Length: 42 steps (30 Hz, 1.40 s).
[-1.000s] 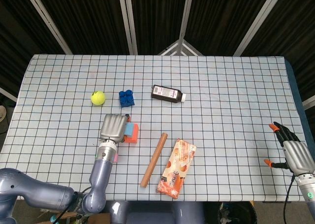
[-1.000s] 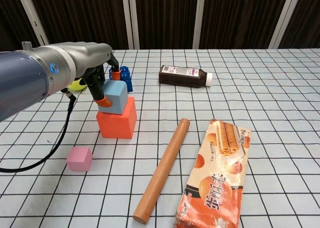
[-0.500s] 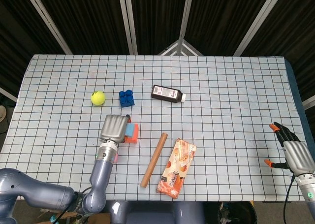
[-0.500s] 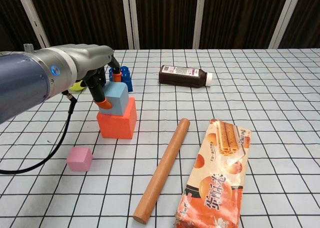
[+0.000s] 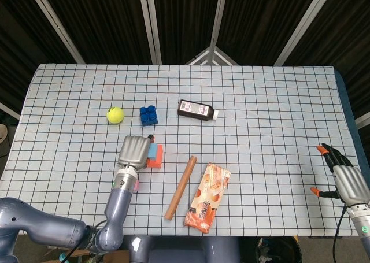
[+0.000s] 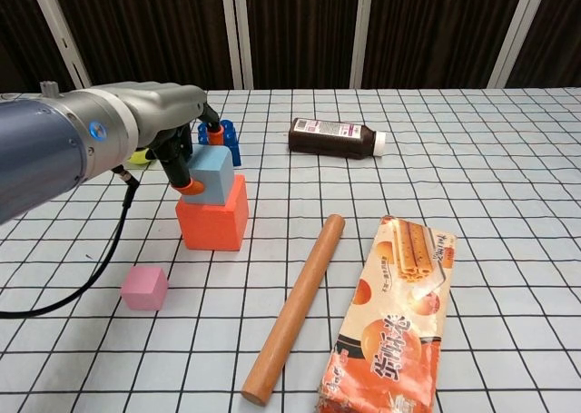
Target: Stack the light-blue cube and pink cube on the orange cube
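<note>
My left hand [image 6: 186, 145] pinches the light-blue cube [image 6: 212, 173] sitting atop the orange cube [image 6: 214, 217]; the small pink cube [image 6: 145, 288] lies nearby. My right hand [image 5: 342, 175] rests empty, fingers spread.

This looks like a robotics lab or test cell. The table [image 5: 277, 101] wears a white cloth ruled in a black grid, and behind it hang black curtains [image 6: 300, 32] crossed by pale metal frame bars [image 5: 151, 23].
</note>
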Motion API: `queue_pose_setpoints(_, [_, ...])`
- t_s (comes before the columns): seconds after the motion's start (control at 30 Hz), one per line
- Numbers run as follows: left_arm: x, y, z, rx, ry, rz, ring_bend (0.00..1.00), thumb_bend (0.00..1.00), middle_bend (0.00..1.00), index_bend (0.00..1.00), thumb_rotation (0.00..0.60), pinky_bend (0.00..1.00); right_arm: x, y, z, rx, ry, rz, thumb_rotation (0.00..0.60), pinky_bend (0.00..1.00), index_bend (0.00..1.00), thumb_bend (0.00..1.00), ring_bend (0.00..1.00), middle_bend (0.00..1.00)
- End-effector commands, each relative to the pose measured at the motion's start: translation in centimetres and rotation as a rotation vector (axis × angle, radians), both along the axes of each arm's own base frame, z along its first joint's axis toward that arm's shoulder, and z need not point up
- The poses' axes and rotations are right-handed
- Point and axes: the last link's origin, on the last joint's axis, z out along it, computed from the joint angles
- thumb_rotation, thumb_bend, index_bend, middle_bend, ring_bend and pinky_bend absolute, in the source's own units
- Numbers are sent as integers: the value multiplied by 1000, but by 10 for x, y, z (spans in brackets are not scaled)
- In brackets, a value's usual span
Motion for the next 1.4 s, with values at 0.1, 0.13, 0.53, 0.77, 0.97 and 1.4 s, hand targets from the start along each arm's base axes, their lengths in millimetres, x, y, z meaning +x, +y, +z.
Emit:
queue_pose_setpoints(0.1, [0,-1,0,-2,2,-4,818,335,850,303,600,863,1,0,0,3,0,2,600,157,0,128,59,7])
queue_pose_setpoints(0.13, [0,-1,0,-1,2,-5,818,334,850,298,600,863,1,0,0,3,0,2,600,157,0,128,59,7])
queue_pose_setpoints(0.53, [1,-4,6,12,10,-23,818,313,845,239,600,863,1,0,-1,6,3,-3,600,157,0,129,59,7])
queue_pose_setpoints(0.77, [-3,-7,10,-2,29,-29,810,188,837,225,600,860,2,0,-2,13,6,-5,600,157,0,129,59,7])
queue_pose_setpoints(0.97, [-6,-10,23,11,36,-37,805,60,827,193,600,855,2,0,-3,22,11,-15,600,157,0,129,59,15])
queue_pose_setpoints(1.4, [-32,-48,77,19,-113,-67,805,109,834,251,600,854,2,1,-1,5,8,-17,600,156,0,129,59,16])
